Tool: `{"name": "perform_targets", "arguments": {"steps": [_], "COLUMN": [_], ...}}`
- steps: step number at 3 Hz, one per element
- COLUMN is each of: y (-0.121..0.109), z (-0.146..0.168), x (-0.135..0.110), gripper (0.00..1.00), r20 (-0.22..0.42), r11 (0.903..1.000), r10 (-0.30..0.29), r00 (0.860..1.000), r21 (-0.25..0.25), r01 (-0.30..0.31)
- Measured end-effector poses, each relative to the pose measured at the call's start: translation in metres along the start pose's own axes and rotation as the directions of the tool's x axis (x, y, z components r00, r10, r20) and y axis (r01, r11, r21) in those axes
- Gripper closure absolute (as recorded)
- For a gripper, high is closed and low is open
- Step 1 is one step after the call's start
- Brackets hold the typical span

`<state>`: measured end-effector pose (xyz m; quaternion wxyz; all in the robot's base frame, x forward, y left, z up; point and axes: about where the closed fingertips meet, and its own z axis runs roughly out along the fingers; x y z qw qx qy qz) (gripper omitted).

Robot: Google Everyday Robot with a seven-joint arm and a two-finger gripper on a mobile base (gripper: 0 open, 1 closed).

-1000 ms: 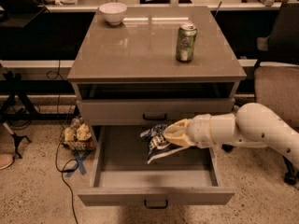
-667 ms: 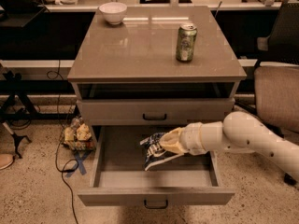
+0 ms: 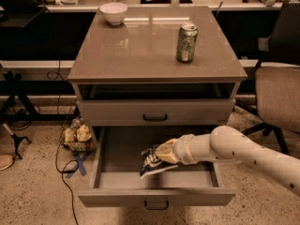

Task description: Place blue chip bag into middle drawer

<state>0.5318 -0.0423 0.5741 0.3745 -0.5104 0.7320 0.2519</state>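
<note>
The blue chip bag (image 3: 151, 162) is a crinkled dark-blue bag with white edges. It is inside the open middle drawer (image 3: 108, 181), low over the grey floor near the centre. My gripper (image 3: 162, 156) reaches in from the right on a white arm and is opening at the bag's right side. I cannot tell whether the bag's lower edge touches the floor. The drawer is pulled far out, with its dark bar handle (image 3: 156, 204) on the narrow front panel.
A closed taller-fronted grey drawer (image 3: 154, 112) sits above the open one. On the cabinet top stand a green drink can (image 3: 186, 42) and a white bowl (image 3: 113, 12). An office chair (image 3: 279, 95) is at the right. A snack pile (image 3: 77, 134) and cables lie on the floor at the left.
My gripper has moved the bag left and lower into the drawer. The arm stretches further in from the right.
</note>
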Motion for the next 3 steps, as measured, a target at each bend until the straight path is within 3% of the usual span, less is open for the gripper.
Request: {"name": "perform_targets", "arguments": {"steps": [1,2,3], "y": [-0.001,-0.004,-0.006], "z": [0.013,0.018,0.016], "x": [0.008,0.015,0.022], "gripper": [0.11,0.0,0.0], "r20": [0.003,0.008,0.019], "r11": [0.9996,0.9986,0.9974], "r10": [0.029,0.052,0.071], "r00": [1.0,0.999,0.997], "r21": [0.007,0.011,0.013], "r01": [-0.029,-0.052,-0.071]}}
